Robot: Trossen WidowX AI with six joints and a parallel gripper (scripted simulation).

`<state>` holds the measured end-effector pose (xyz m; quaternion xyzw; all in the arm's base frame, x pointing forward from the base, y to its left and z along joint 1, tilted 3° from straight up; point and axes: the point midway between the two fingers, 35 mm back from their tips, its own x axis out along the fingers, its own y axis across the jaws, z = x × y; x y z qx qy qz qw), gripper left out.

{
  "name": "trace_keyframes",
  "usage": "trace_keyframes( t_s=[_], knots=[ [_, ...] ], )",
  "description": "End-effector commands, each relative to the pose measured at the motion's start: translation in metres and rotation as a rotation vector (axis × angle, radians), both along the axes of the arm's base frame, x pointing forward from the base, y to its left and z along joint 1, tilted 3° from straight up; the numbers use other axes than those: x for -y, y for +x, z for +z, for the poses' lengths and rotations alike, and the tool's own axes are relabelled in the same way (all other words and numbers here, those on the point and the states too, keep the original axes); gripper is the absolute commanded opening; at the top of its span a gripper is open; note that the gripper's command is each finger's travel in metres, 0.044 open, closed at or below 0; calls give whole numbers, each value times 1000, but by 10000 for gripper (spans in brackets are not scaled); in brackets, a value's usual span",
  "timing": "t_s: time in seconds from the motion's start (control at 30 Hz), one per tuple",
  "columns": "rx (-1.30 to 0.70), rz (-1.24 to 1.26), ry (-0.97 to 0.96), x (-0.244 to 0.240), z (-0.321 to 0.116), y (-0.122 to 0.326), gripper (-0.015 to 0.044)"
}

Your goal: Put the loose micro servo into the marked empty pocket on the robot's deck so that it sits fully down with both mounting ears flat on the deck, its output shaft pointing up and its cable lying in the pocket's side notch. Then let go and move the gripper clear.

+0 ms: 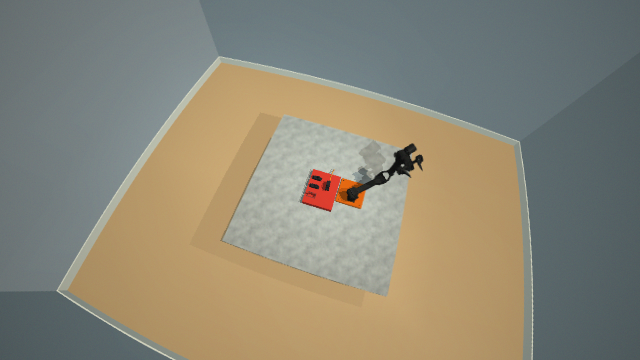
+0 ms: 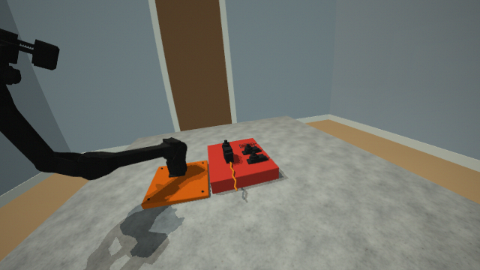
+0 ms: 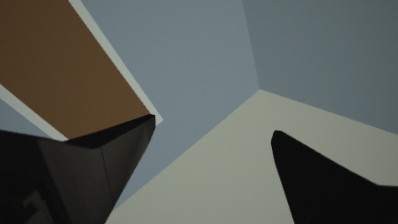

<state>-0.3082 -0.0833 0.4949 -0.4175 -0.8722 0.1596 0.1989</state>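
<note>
A black micro servo (image 1: 326,185) (image 2: 227,153) with an orange cable (image 2: 234,177) is on the red deck (image 1: 322,203) (image 2: 223,175), and stands higher than two black servo-like parts beside it. Its cable runs over the deck's near edge in the exterior view. A dark-marked patch (image 1: 310,195) (image 2: 246,145) lies beyond those two parts; its details are too small to read, and I cannot tell whether it is the pocket. Whether the tall servo is seated is also unclear. My gripper (image 1: 416,173) (image 3: 213,128) is open and empty, raised far from the deck.
Two low black parts (image 1: 313,186) (image 2: 257,157) sit on the deck. The arm's base stands on an orange plate (image 1: 358,204) (image 2: 195,189) beside the deck. Both are on a grey mottled table top (image 1: 300,245) (image 2: 337,210). The arm casts shadows there. The wrist view shows walls and a brown door.
</note>
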Motion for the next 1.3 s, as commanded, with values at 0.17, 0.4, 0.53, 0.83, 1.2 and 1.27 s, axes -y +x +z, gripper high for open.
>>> trace_keyframes(
  t_s=[0.17, 0.4, 0.53, 0.83, 1.2, 1.27],
  knots=[
    [-59, -13, -13, -6, 5, 4, 440],
    [-134, -24, -38, -17, 14, 16, 440],
    [-219, -46, -63, -30, 22, 26, 440],
    [-395, -100, -99, -56, 38, 51, 440],
    [-677, -142, -170, -90, 55, 92, 440],
    [-722, -159, -167, -97, 58, 99, 440]
  ],
)
